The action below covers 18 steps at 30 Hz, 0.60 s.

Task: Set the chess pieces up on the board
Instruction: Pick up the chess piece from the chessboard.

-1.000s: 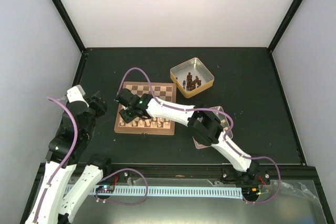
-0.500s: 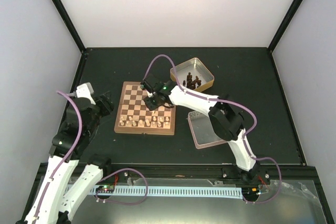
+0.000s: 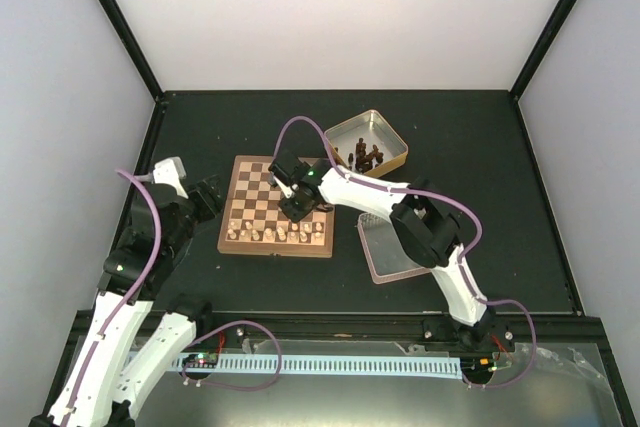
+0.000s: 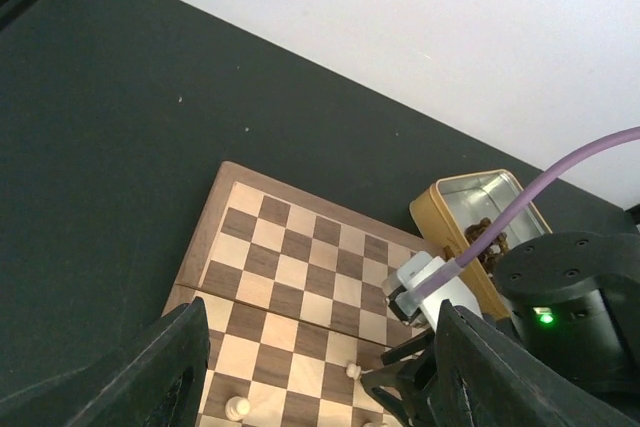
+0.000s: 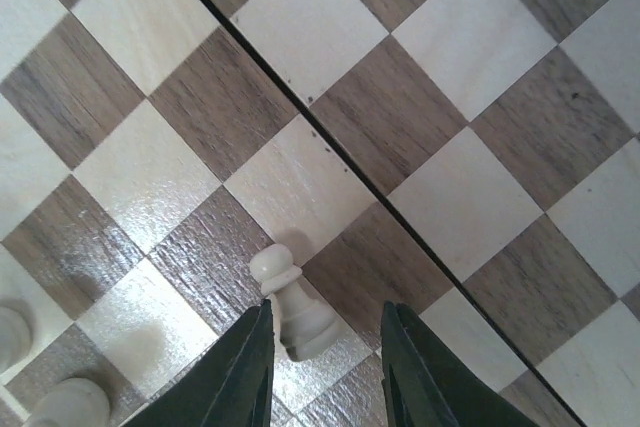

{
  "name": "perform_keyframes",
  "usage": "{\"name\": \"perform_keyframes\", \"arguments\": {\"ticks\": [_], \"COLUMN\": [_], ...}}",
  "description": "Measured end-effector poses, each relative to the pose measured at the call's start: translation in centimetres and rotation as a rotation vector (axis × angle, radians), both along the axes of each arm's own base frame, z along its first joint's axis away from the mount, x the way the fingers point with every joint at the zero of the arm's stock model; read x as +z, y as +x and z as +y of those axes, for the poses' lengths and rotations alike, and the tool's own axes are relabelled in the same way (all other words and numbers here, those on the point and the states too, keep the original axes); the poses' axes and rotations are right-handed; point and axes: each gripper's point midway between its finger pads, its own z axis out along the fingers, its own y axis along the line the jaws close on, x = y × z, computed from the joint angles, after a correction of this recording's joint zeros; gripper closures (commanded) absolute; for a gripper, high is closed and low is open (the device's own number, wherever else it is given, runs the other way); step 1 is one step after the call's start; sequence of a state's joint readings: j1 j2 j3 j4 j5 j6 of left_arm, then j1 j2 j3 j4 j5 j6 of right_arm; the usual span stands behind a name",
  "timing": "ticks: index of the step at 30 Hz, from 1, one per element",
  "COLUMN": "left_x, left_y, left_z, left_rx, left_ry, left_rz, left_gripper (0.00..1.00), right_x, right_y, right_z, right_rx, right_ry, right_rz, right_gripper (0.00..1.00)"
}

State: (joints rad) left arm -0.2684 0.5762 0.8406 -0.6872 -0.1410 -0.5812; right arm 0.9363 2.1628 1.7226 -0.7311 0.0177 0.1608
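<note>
Cream pawn (image 5: 290, 305) lies on its side on the board (image 5: 440, 197), right between my right fingers (image 5: 245, 372), which are apart and not squeezing it. The other pale pieces (image 3: 262, 236) line the board's near rows. My left fingers (image 4: 150, 377) hang spread wide over the tabletop (image 4: 100, 147), just off the board's left edge.

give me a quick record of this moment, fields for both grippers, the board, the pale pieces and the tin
left gripper: open, holding nothing, beside the board's left edge
right gripper: open, low over the board, one finger on each side of a pale pawn
pale pawn: lying on its side on the board near its fold line
board: lying open and flat, far rows bare
chess pieces: pale ones lined along the near rows
tin: beyond the board's far right corner, holds dark pieces
tray: shallow, right of the board
</note>
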Motion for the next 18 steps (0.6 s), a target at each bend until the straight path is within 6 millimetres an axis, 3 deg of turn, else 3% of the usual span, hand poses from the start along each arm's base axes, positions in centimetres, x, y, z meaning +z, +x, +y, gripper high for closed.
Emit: {"name": "perform_keyframes", "arguments": {"ticks": [6, 13, 18], "left_x": [-0.3, -0.4, -1.3], "left_y": [0.0, 0.0, 0.2], "left_z": [-0.2, -0.3, -0.9], "left_rx": [-0.009, -0.013, -0.036], "left_ry": [-0.002, -0.005, -0.027], "left_rz": [0.007, 0.009, 0.023], "left_gripper": [0.37, 0.37, 0.35], "right_x": [-1.3, -1.3, -1.3], "right_y": [-0.1, 0.1, 0.7], "right_z": [-0.1, 0.2, 0.6], "right_rx": [0.024, 0.037, 0.038], "right_ry": [-0.025, -0.021, 0.007], "right_rz": [0.008, -0.004, -0.040], "right_gripper": [0.73, 0.92, 0.94]}}
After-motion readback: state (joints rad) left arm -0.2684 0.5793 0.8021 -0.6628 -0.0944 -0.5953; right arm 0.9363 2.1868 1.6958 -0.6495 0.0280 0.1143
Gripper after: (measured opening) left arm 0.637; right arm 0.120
